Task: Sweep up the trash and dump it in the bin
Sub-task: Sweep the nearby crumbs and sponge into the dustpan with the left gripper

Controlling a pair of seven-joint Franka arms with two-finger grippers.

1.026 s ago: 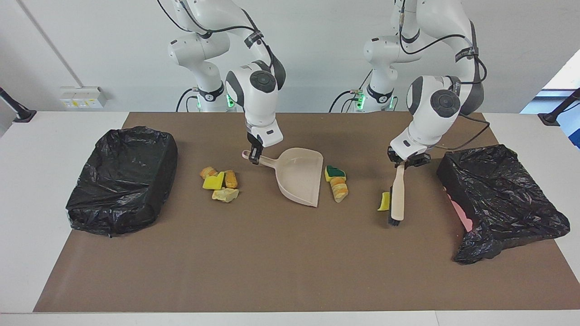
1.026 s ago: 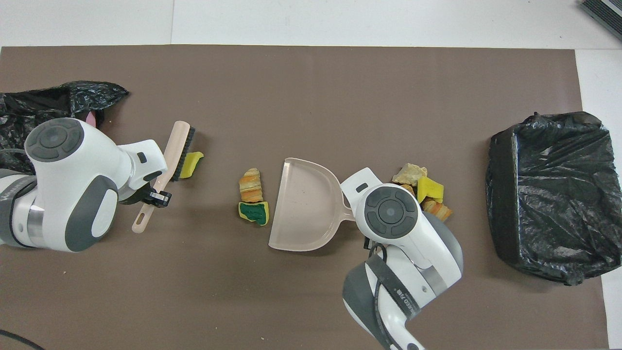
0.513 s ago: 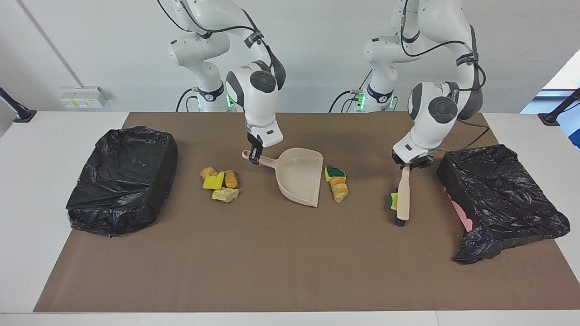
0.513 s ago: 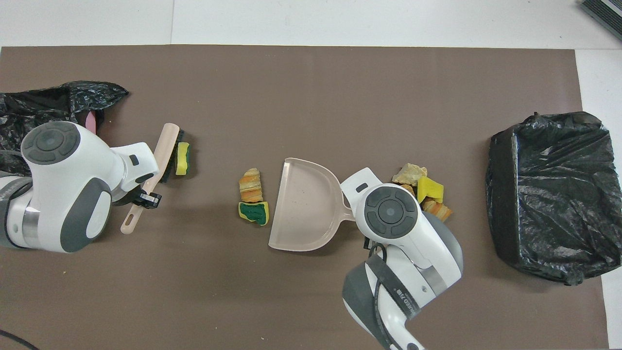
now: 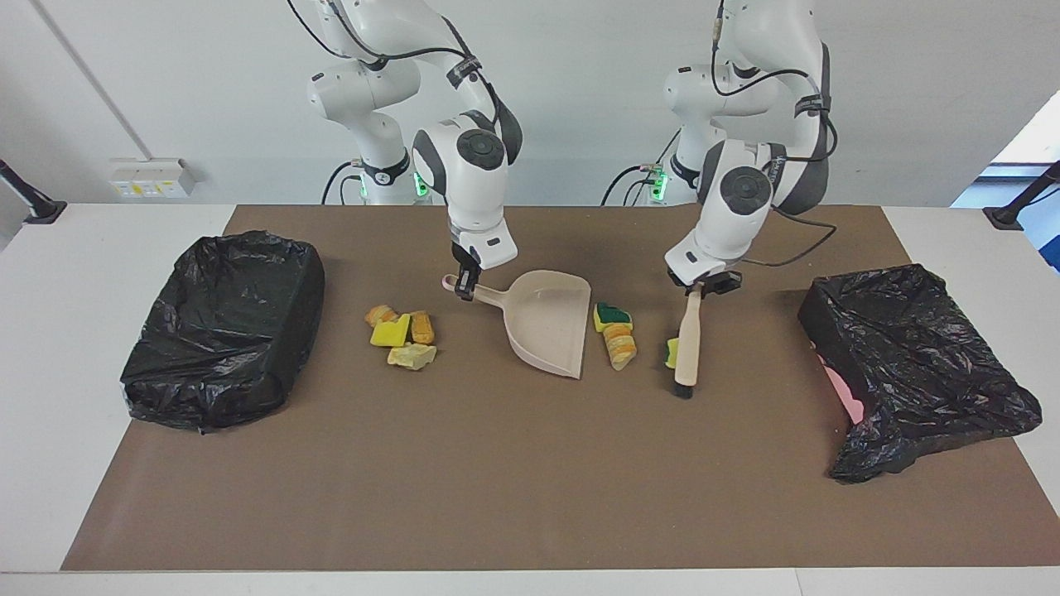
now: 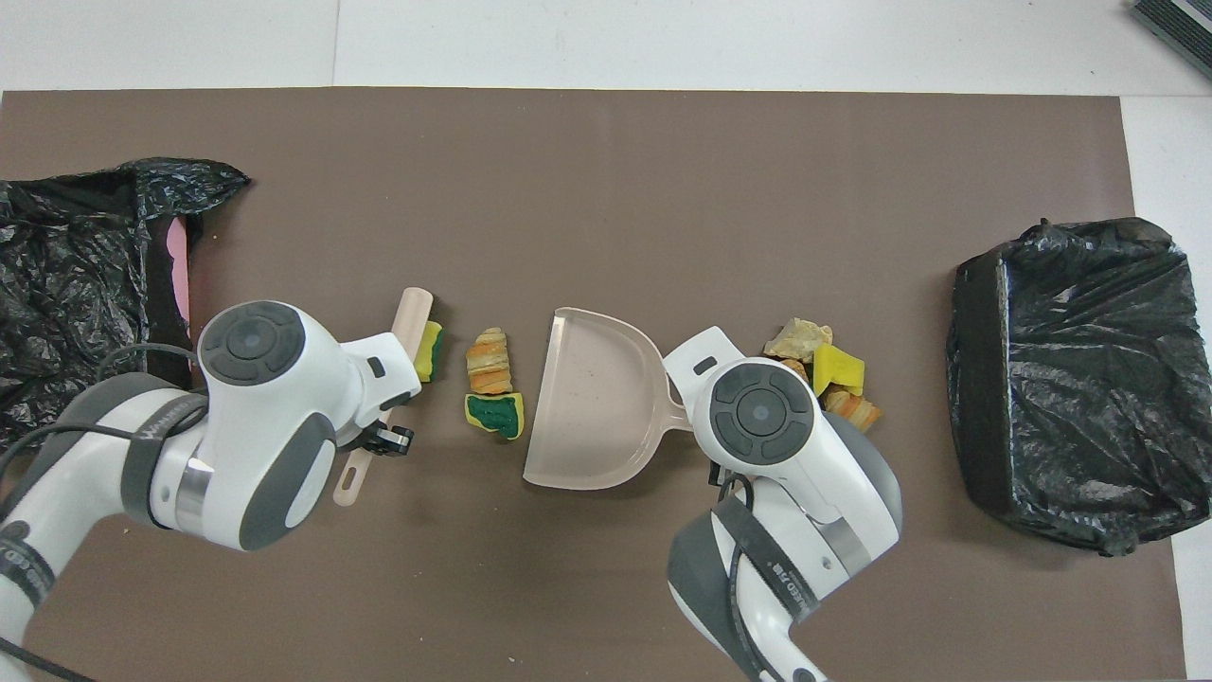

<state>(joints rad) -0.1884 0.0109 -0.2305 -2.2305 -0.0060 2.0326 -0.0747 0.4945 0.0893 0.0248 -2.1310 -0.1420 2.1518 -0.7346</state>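
Observation:
My left gripper (image 5: 702,286) is shut on the handle of the beige hand brush (image 5: 686,352), whose bristles rest on the brown mat. A small yellow trash chunk (image 5: 672,353) lies against the bristles, seen too in the overhead view (image 6: 432,349). An orange-tan chunk (image 5: 619,343) and a green-faced chunk (image 5: 613,315) lie between the brush and the open mouth of the beige dustpan (image 5: 551,327). My right gripper (image 5: 464,287) is shut on the dustpan's handle. Several more chunks (image 5: 402,331) lie beside the handle, toward the right arm's end.
A bin lined with a black bag (image 5: 224,327) stands at the right arm's end of the mat. A second black-bagged bin (image 5: 911,364), slumped with pink showing at its edge, is at the left arm's end. The brown mat (image 5: 497,463) covers the table.
My left gripper has swept the brush toward the dustpan, pushing the small yellow chunk along with it close to the orange-tan chunk. The right gripper and dustpan have not moved.

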